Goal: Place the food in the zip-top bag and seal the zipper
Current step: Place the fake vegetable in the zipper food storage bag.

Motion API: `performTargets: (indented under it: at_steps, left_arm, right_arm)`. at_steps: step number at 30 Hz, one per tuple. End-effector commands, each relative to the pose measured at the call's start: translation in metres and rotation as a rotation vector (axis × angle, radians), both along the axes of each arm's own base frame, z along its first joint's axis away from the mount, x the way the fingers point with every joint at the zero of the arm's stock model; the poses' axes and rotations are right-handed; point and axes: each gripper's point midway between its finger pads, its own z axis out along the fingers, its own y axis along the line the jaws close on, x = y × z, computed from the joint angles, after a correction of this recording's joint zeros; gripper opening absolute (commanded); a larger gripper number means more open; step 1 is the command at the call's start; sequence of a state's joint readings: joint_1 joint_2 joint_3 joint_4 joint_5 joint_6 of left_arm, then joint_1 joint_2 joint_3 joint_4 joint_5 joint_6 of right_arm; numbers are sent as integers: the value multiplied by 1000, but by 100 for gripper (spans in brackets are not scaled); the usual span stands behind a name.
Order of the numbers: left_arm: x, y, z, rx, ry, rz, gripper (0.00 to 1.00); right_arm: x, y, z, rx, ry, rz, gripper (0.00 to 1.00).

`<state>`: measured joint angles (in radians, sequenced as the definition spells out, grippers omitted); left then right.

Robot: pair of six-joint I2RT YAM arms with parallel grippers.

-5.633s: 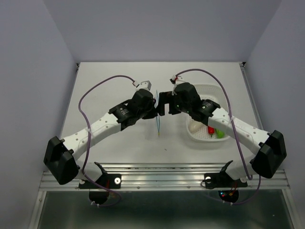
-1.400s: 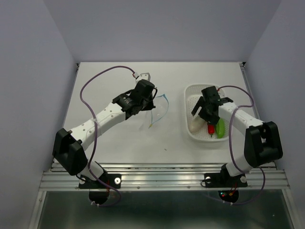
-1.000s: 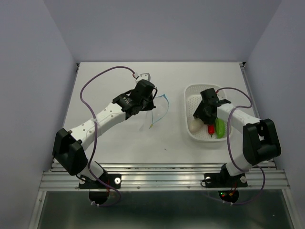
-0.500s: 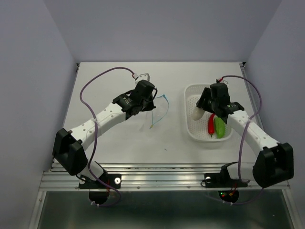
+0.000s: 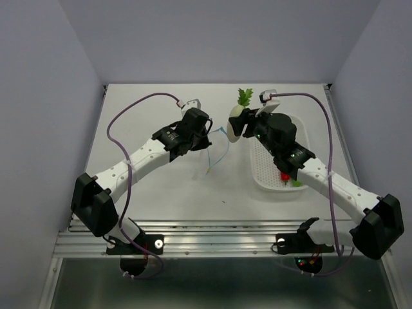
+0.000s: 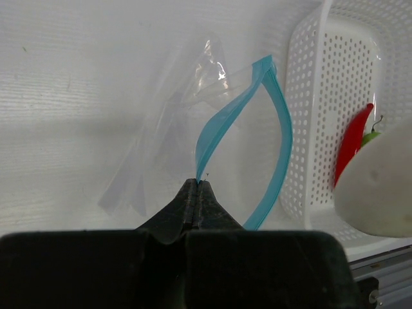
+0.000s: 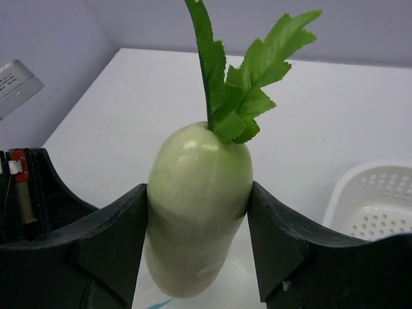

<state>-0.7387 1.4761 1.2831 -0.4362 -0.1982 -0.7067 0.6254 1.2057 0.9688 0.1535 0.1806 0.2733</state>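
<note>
My right gripper (image 7: 197, 222) is shut on the white radish (image 7: 196, 215), green leaves up, held in the air just right of the bag's mouth; from above the radish (image 5: 236, 122) hangs beside the left gripper (image 5: 207, 136). My left gripper (image 6: 196, 185) is shut on the clear zip-top bag (image 6: 167, 135) at its light-blue zipper (image 6: 280, 138), which gapes in an open loop. The bag (image 5: 215, 154) hangs down to the table. The red chili (image 6: 353, 143) and a green pod (image 5: 297, 183) lie in the white basket (image 5: 265, 181).
The white perforated basket (image 6: 322, 84) stands on the right half of the table, under the right arm. Purple cables arc over both arms. Grey walls close in the table on three sides.
My right gripper has lifted the radish out of the basket and carried it left and up to the bag's mouth. The left gripper has kept the bag in place.
</note>
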Motion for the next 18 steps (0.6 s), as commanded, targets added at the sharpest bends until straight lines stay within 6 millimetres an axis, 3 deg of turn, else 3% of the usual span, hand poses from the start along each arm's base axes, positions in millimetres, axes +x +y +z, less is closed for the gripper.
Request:
performTargets:
  at_steps: [1,11,18]
  left_arm:
    - [-2,-4,24,-76,-44,5,0]
    - [-4,-9,19,-95,-25,2,0]
    - [-4,-10,16,-111,-16,9,0]
  right_arm:
    - [8,27,28,39,-123,43,25]
    - [9,61,-18,3,-60,74,24]
    - [1,61,-48,-16,-8,47,25]
